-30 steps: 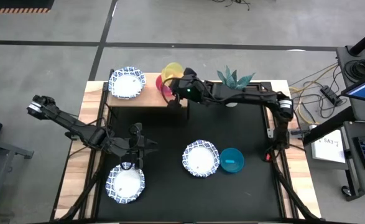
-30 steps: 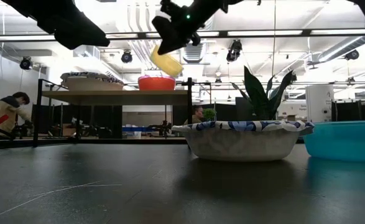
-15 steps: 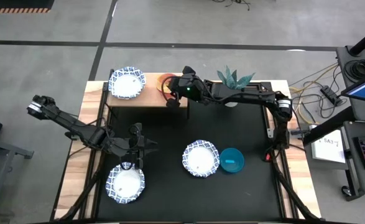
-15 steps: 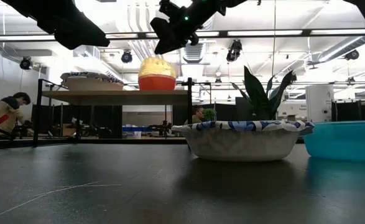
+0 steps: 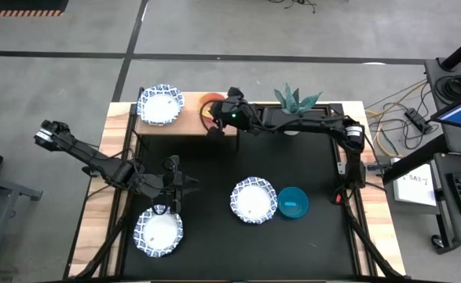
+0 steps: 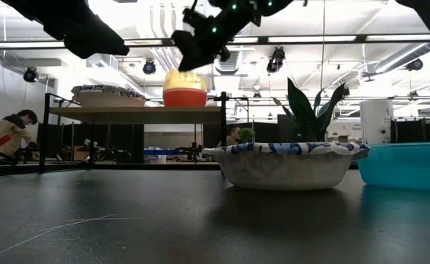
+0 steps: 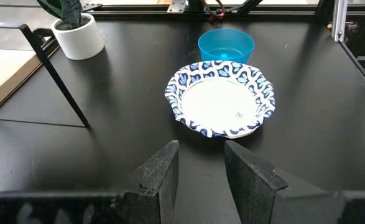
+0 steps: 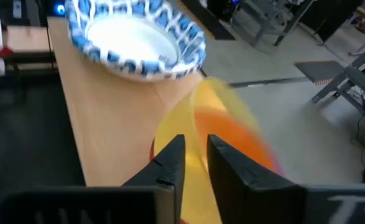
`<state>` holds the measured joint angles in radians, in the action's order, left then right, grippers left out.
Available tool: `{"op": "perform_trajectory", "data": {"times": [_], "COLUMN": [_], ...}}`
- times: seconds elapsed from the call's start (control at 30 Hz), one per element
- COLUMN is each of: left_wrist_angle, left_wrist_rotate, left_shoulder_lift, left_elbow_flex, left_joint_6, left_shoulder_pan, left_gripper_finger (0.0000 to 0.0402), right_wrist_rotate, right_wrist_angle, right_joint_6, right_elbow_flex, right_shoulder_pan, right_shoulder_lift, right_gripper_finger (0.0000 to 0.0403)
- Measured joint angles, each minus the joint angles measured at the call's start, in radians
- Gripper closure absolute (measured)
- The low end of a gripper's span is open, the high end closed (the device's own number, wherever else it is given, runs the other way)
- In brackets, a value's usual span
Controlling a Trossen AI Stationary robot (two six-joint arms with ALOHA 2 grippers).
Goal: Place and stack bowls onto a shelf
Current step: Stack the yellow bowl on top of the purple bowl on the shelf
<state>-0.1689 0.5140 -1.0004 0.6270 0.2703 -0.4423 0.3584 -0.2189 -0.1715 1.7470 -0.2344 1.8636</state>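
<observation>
The step in hand looks like nesting the yellow bowl (image 6: 183, 78) into the red bowl (image 6: 184, 97) on the shelf (image 5: 189, 123), upper left of centre in the high view. In the low view it sits tipped inside the red one. The right end effector (image 5: 217, 116) hovers over the pair; in its wrist view the fingers (image 8: 168, 163) stand a little apart right at the yellow rim, and I cannot tell whether they grip or have let go. My guess: next it must free the rim and lift clear without dragging the stack.

The left end effector (image 5: 170, 193), fingers apart and empty, waits lower left above a patterned bowl (image 5: 159, 232).

Count: 3 patterned bowls in view, 1 on the shelf (image 5: 160, 104), 2 on the surface, the other at centre (image 5: 253, 200); 1 teal bowl (image 5: 293, 203) beside it; 1 plant (image 5: 296, 100)
</observation>
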Motion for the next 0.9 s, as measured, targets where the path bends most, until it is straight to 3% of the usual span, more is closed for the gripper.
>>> {"op": "perform_trajectory", "data": {"times": [0.3,0.57,0.9], "left_wrist_angle": [-0.005,-0.004,-0.004], "left_wrist_rotate": [0.0,0.0,0.0], "left_shoulder_lift": [0.0,0.0,0.0], "left_elbow_flex": [0.0,0.0,0.0], "left_joint_6": [0.0,0.0,0.0], "left_shoulder_pan": [0.0,0.0,0.0], "left_gripper_finger": [0.029,0.029,0.029], "right_wrist_rotate": [0.0,-0.002,0.008], "right_wrist_angle": [0.006,0.077,0.033], "right_joint_6": [-0.013,-0.024,-0.049], "right_elbow_flex": [0.0,0.0,0.0], "right_shoulder_pan": [0.009,0.006,0.005], "right_shoulder_lift": [-0.007,-0.012,-0.007], "right_gripper_finger": [0.0388,0.039,0.0388]}}
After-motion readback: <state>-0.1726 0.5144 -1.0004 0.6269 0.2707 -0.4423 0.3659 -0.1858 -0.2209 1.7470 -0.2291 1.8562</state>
